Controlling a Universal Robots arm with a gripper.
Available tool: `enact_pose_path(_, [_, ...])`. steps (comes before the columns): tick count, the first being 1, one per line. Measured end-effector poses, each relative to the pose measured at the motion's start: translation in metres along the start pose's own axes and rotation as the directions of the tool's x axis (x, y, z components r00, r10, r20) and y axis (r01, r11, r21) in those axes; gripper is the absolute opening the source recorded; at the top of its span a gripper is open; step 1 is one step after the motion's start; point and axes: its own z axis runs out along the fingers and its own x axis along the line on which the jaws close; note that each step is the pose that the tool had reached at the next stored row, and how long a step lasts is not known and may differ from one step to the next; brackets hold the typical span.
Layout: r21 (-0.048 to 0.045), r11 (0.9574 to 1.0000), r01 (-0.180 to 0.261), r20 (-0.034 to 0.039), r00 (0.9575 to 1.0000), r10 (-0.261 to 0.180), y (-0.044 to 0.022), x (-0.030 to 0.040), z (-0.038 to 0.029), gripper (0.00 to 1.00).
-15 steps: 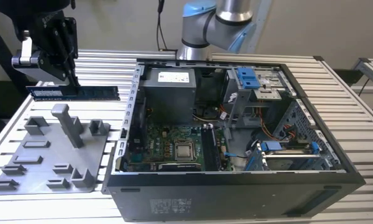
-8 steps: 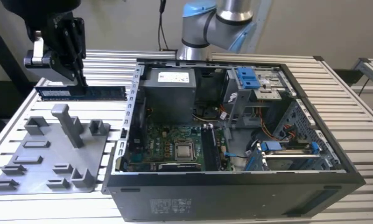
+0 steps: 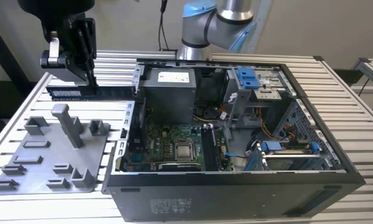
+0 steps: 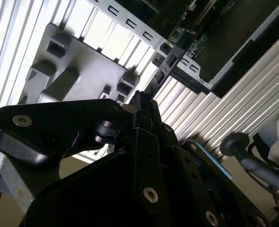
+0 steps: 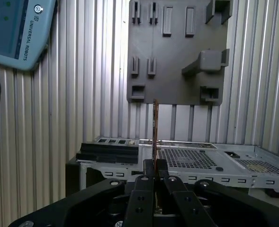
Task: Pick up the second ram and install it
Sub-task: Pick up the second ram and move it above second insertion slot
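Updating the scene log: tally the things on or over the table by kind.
second ram, held by the gripper: 1
grey holder plate: 1
open computer case: 1
Total: 3

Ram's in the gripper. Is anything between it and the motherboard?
The gripper holds the ram outside the case, on the exterior view's left. The case's side wall stands between the ram and the motherboard. The case is open on top; nothing visible blocks that way in.
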Motion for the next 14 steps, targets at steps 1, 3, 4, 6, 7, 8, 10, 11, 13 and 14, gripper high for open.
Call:
enact_pose_path(1, [0.0000,1.0000,0.000,0.0000,1.0000,0.000,-0.0017,0.0000,0.0000,0.14])
enact_pose_path(3, [0.0000,1.0000,0.000,0.0000,1.0000,0.000,-0.0054,0.0001,0.0000,0.14])
enact_pose_path(4, [0.0000,1.0000,0.000,0.0000,1.0000,0.000,-0.0076,0.0002,0.0000,0.14])
enact_pose_path(6, [0.0000,1.0000,0.000,0.0000,1.0000,0.000,-0.0126,0.0003,0.0000,0.14])
enact_pose_path(7, [0.0001,1.0000,0.000,0.0000,1.0000,0.000,-0.0148,0.0003,0.0000,0.14])
enact_pose_path(8, [0.0000,1.0000,0.000,-0.0001,1.0000,0.000,-0.0169,0.0004,0.0000,0.14])
enact_pose_path(10, [-0.0001,1.0000,0.000,-0.0003,1.0000,0.000,-0.0218,0.0004,-0.0001,0.14])
enact_pose_path(11, [0.0000,1.0000,0.000,-0.0002,1.0000,0.000,-0.0243,0.0004,0.0000,0.14])
enact_pose_path(13, [0.0000,1.0000,0.000,-0.0003,1.0000,0.000,-0.0292,0.0005,0.0000,0.14])
enact_pose_path(14, [0.0000,1.0000,0.000,-0.0004,1.0000,0.000,-0.0316,0.0005,-0.0001,0.14])
